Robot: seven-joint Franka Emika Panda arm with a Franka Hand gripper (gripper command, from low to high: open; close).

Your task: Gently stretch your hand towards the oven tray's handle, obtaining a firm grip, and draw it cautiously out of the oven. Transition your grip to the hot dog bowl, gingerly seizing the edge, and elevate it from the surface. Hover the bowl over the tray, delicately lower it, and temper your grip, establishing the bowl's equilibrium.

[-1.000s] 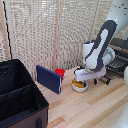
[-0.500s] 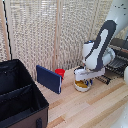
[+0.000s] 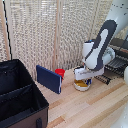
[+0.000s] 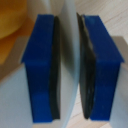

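A: Biggest thing in the exterior view is the black fabric case point(image 3: 20, 97), filling the lower left of the frame, lid open, sitting on the pale wooden table point(image 3: 95, 110). Behind everything runs a woven screen point(image 3: 45, 35) across the top of the picture.

B: And the arm point(image 3: 100, 47), white and black, curves down from the upper right corner toward the middle of the frame. Where's the oven?

A: Far right edge, the oven point(image 3: 120, 50), dark and only partly in frame. The oven tray point(image 3: 116, 64) sticks out of it at middle right, thin dark bars showing, just behind the arm's lower link.

B: Left of center there's a blue panel point(image 3: 49, 79) standing upright on the table, and a small red cup point(image 3: 60, 73) just behind its right end.

A: Now the hot dog bowl point(image 3: 82, 84), right of center, directly under the wrist, white with yellow-orange inside. It looks to be resting on the table, though I can't be sure from here.

B: Wrist view tells the story. The pincer point(image 4: 69, 65) has its two blue fingers point(image 4: 42, 65) either side of a thin white wall, the bowl's rim, with the black pads pressed close against it.

A: So clamped onto the bowl's edge, with yellow showing in the upper left corner of that picture.
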